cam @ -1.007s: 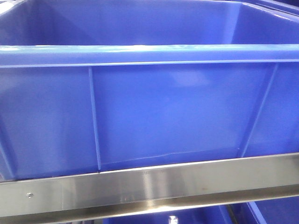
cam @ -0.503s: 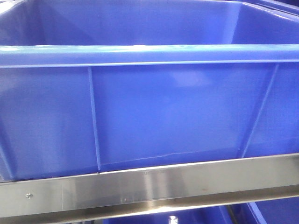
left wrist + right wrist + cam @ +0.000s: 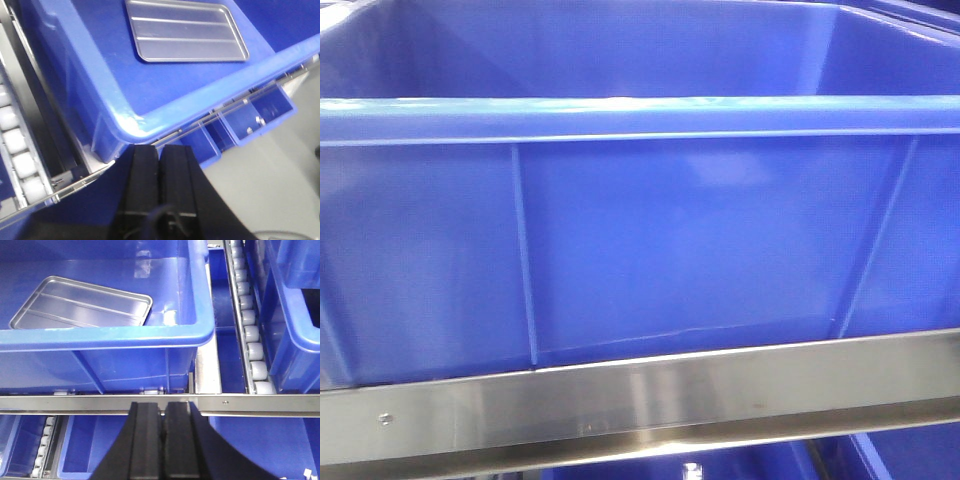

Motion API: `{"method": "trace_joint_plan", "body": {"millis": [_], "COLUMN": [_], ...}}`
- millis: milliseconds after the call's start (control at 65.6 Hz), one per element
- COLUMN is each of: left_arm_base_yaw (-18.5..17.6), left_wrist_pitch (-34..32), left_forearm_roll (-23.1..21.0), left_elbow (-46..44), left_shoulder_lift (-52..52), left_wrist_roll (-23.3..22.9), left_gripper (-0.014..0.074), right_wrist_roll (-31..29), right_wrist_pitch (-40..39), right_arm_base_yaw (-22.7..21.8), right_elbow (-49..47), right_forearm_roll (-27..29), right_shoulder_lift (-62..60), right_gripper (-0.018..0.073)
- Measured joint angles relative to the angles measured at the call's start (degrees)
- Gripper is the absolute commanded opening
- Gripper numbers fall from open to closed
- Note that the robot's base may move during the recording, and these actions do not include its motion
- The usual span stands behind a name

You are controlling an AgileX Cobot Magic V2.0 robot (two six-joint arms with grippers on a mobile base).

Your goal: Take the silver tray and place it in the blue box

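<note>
Both grippers, left [image 3: 160, 155] and right [image 3: 161, 412], have their jaws pressed together, holding nothing, low in their frames outside the blue box [image 3: 125, 335]. The silver tray [image 3: 82, 307] already lies flat on the box floor, upper left of the right wrist view. The placing looks done; best keep both arms clear of the rim.

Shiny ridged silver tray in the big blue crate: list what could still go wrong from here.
1. The shiny ridged silver tray lies flat inside the deep bright-blue plastic crate, yet the front view shows only crate wall, so a check from there may miss it.
2. Both grippers, jaws shut, sit just outside the crate rim and could clip it.
</note>
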Motion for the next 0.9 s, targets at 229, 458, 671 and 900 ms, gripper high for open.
{"method": "trace_joint_plan", "body": {"millis": [229,458,671,900], "left_arm_base_yaw": [14.6,33.9,44.6,45.9], "left_wrist_pitch": [-17.3,-30.1,-33.5,-43.5], "left_forearm_roll": [-2.3,-10.3,-11.2,-11.5], "left_elbow": [8.9,22.9,32.9,39.3], "left_shoulder_lift": [-8.1,-22.7,-27.5,-27.5], "left_wrist_roll": [9.6,20.1,21.3,21.3], "left_gripper": [-0.0105,-0.0105,-0.0105,-0.0105], "right_wrist_roll": [0.0,0.0,0.0,0.0], "right_wrist_pitch": [0.0,0.0,0.0,0.0], "right_arm_base_yaw": [0.0,0.0,0.0,0.0], "right_elbow": [0.0,0.0,0.0,0.0], "right_forearm_roll": [0.0,0.0,0.1,0.1], "right_shoulder_lift": [0.0,0.0,0.0,0.0], "right_gripper": [0.0057,0.0057,0.0057,0.0057]}}
